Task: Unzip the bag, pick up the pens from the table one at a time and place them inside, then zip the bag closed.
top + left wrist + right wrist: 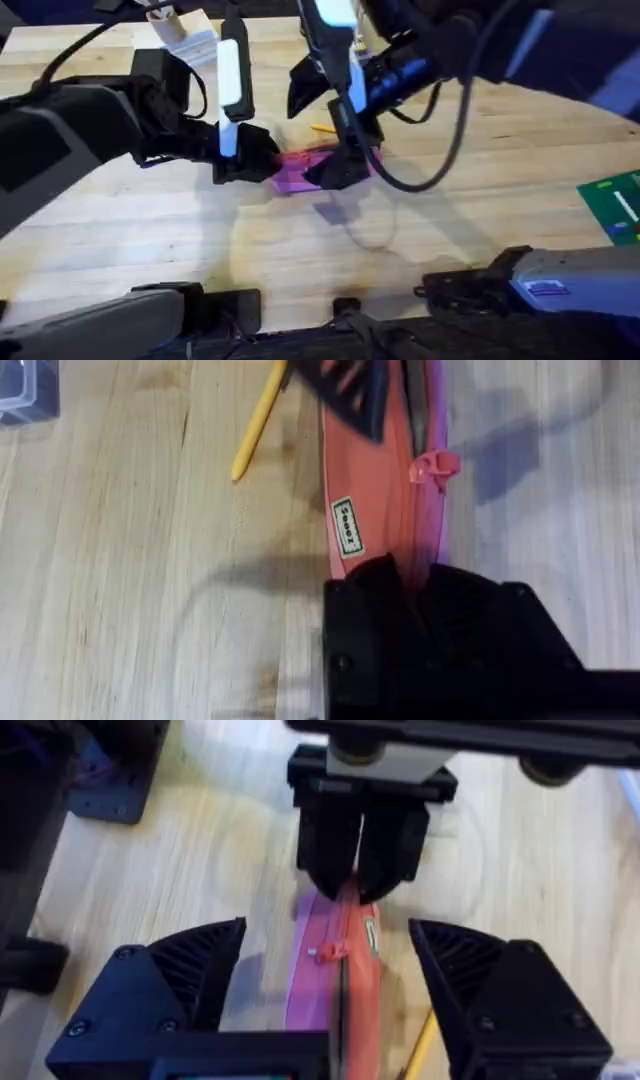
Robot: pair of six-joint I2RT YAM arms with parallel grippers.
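On table, left pincer clamping bag

Robotics lab bench with two arms at work

A pale butcher-block worktop carries two black robot arms mounted at its near edge, with loose cables trailing over the wood. A green circuit board lies at the right edge and a clear plastic box sits nearby, all pointing to a research or test setup.

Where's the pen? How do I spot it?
Find the pink bag in the middle of the wooden table, pinched at one end by the left gripper. The pen lies beside it: a skinny yellow stick with a dark tip.
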